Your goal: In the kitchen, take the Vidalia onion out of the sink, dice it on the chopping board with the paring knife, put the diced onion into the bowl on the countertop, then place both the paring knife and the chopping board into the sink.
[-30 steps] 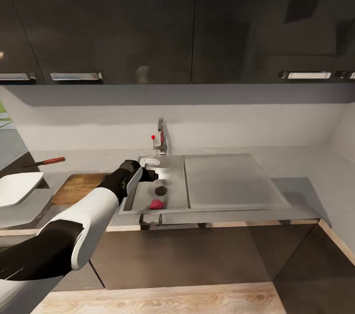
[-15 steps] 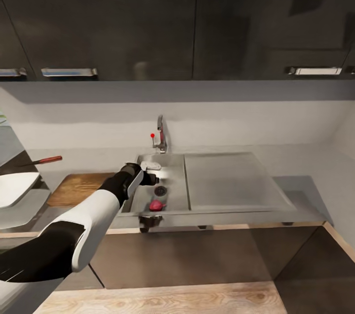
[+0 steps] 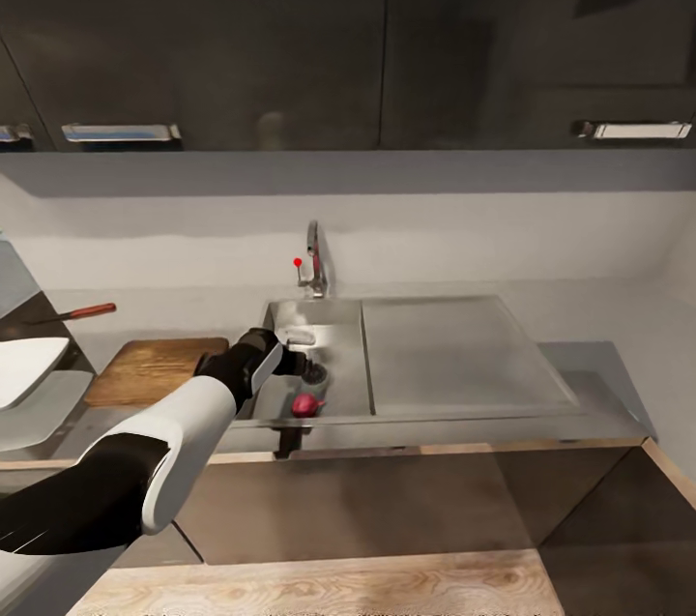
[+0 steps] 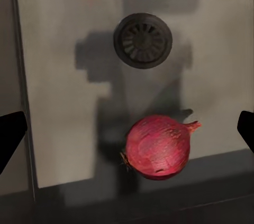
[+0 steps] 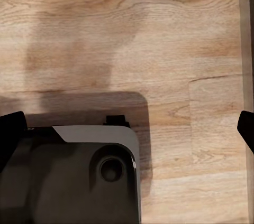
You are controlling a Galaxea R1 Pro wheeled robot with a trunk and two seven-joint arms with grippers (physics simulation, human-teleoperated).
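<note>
Onion (image 4: 157,147) whole and red-skinned, lying in the sink (image 3: 338,384) basin near its front wall just beside the drain (image 4: 143,40); I've got the left pincer (image 4: 127,129) hanging over it, fingers spread wide, nothing gripped. Right pincer (image 5: 127,129) points at wooden floor beside the robot base, tips apart too, empty. Task barely begun by my read: chopping board (image 3: 155,369) bare on the desk, paring knife (image 3: 72,313) behind it, white bowl (image 3: 24,369) left of it; pickup, dicing, transfer, sink drop-off all left.
</note>
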